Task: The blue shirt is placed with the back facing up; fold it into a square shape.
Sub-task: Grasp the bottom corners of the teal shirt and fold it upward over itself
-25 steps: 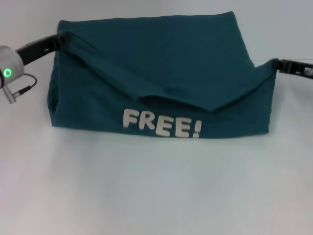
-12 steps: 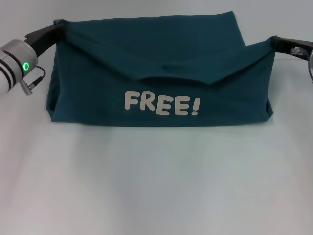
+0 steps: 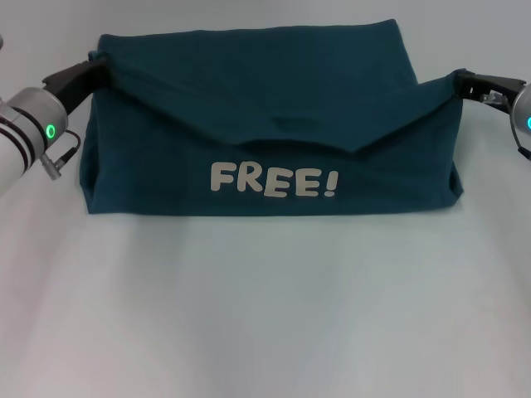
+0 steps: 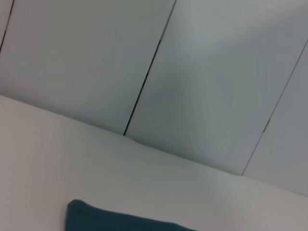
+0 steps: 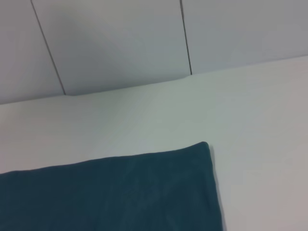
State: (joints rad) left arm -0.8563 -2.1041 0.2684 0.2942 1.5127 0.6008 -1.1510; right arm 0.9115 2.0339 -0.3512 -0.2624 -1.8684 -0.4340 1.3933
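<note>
- Both grippers pinch the blue shirt [image 3: 274,124]: your left gripper [image 3: 93,68] is clamped on the far-left corner of the folded-over flap, your right gripper [image 3: 461,84] on its right corner.
- You have the shirt spread across the far middle of the white table [image 3: 265,315], lettering up.
- Pull unevenly and one corner may slip free.
- Slack in the sagging middle could leave a crooked crease.

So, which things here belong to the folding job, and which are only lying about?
Part of the job:
- blue shirt, partly folded, "FREE!" showing
- left gripper, jaws shut on one lifted corner
- right gripper, jaws shut on the other corner

Just there:
- white table
- panelled wall
</note>
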